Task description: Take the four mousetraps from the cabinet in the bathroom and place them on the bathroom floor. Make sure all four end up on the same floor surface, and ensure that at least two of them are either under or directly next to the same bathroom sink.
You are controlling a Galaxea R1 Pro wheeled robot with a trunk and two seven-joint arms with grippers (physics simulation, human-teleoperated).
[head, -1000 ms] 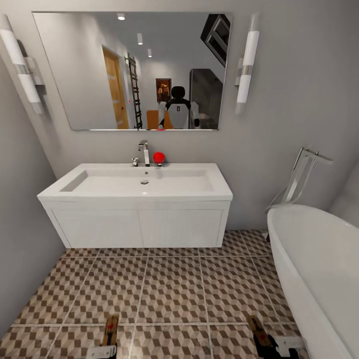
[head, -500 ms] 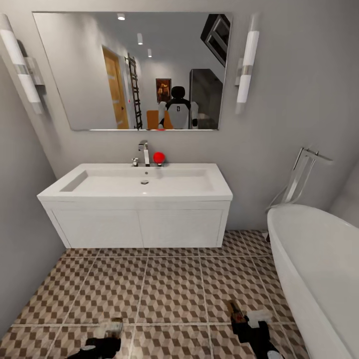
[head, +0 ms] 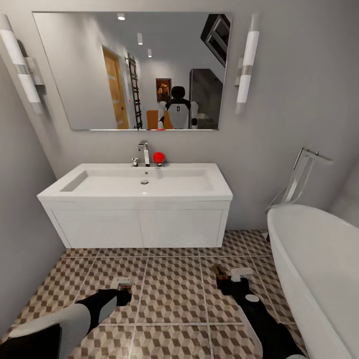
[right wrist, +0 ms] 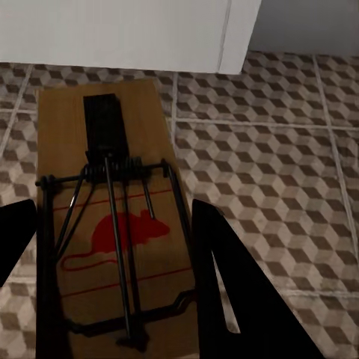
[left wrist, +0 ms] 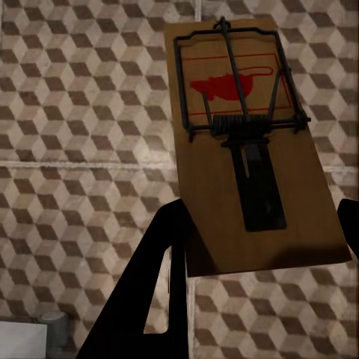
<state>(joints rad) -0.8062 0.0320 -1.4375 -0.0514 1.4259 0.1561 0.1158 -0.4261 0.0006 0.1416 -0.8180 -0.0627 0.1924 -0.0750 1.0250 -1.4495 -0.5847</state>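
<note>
- The left gripper (head: 121,289) is clamped on one mousetrap (left wrist: 243,142). The wrist view shows the board pinched at its near end between the dark fingers, wire and red mouse mark facing up, carried above the bathroom floor (head: 169,294).
- The right gripper (head: 230,280) likewise grips a second mousetrap (right wrist: 112,239), held flat between its fingers over the cube-patterned tiles.
- Taking the white sink unit (head: 137,199) as the landmark: both arms reach out over the floor in front of it, the left one below its left half, the right one off its right corner, toward the bathtub (head: 319,269).
- Neither trap lies on the tiles yet, so by my reading no placement visible here is finished.
- Left to do, as I judge it: lower and release these two close against or beneath the sink unit, then fetch the other two, which cannot be seen from here, and set them on the same tiles.
</note>
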